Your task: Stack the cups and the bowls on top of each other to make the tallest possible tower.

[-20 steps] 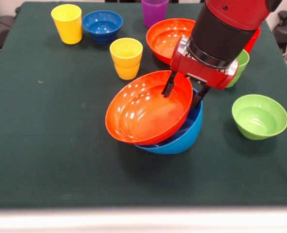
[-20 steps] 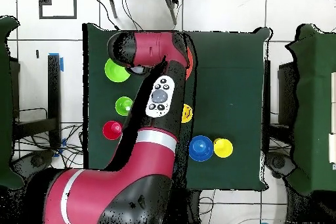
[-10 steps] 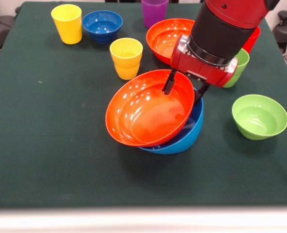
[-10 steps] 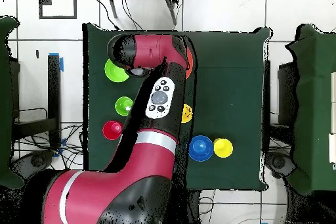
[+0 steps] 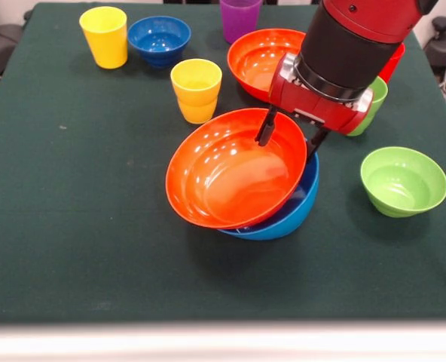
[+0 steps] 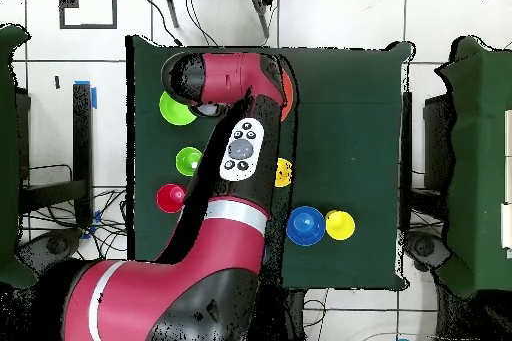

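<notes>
Claw (image 5: 291, 145) clamped on far rim of orange-red bowl (image 5: 230, 173), tilted inside light-blue bowl (image 5: 287, 215) mid-desk (image 5: 72, 226). Advise: level bowl, centre it, seat fully before release.

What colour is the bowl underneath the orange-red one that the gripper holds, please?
Light blue, seen best in the front view.

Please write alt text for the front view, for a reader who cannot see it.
A red robot claw grips the rim of an orange bowl, tilted inside a light blue bowl on a green table. Other cups and bowls stand around.
</notes>
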Controlling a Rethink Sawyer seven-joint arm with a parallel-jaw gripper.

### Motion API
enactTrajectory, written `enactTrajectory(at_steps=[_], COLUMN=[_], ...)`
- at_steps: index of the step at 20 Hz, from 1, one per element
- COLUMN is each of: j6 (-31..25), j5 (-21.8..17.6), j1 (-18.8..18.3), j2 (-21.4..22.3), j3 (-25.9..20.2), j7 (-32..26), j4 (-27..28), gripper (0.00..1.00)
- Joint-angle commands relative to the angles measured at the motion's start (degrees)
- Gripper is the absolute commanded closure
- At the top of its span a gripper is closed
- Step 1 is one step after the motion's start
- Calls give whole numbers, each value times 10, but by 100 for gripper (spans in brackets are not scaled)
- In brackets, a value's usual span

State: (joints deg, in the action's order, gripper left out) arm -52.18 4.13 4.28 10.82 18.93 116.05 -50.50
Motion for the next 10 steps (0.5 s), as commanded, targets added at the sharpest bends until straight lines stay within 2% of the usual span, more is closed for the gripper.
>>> enactTrajectory(at_steps=[1,10], j6=[14,3], j5=[13,19], j1=[7,7], j2=[-1,1], j3=[-79,-82], j7=[42,41], j4=[-52,-52], gripper=[0,0])
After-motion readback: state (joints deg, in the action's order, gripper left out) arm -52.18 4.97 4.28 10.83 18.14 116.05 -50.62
